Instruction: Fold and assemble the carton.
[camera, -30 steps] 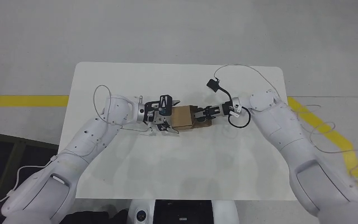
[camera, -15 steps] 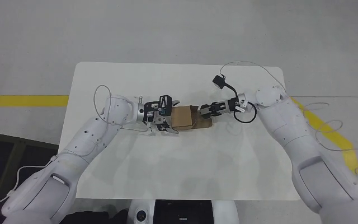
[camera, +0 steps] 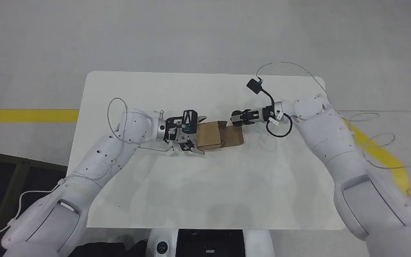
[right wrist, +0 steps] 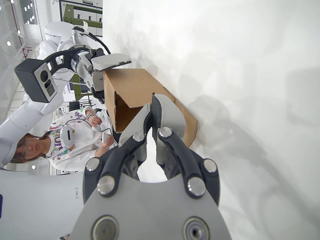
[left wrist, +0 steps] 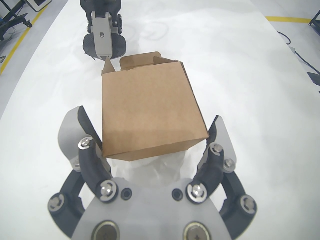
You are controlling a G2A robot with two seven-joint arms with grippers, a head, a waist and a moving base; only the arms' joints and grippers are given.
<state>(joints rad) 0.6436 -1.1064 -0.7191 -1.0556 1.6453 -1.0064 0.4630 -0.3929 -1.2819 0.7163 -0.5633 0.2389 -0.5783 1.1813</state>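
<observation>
So the carton (camera: 209, 135) sits roughly mid-worktop (camera: 128, 193), lying on its side. The robot has it about halfway there, going by how things look.

What looks done: the body is popped up into a proper square tube, with clean edges, not flat or skewed. The left claw (camera: 194, 133) has one end of it, a finger on each side of the box with the pads pressed against the walls, so it looks like a steadying grip.

What's left: the other end is wide open. From the right wrist view you can look straight into the hollow inside. The big flap (right wrist: 191, 126) at that end is lying out flat on the worktop, and a small side flap (left wrist: 108, 66) is sticking out instead of being folded in. Nothing there is tucked yet. Whether the end in the left claw is closed up, the pictures don't show.

The right claw (right wrist: 152, 108) is pinched fully closed with nothing in it, and it's parked just beside the open end, its tip close to that small side flap.

Best guess is that the side flaps need pushing inward, then the big flap gets folded over and tucked. The left grip has to hold or the box will just slide.
</observation>
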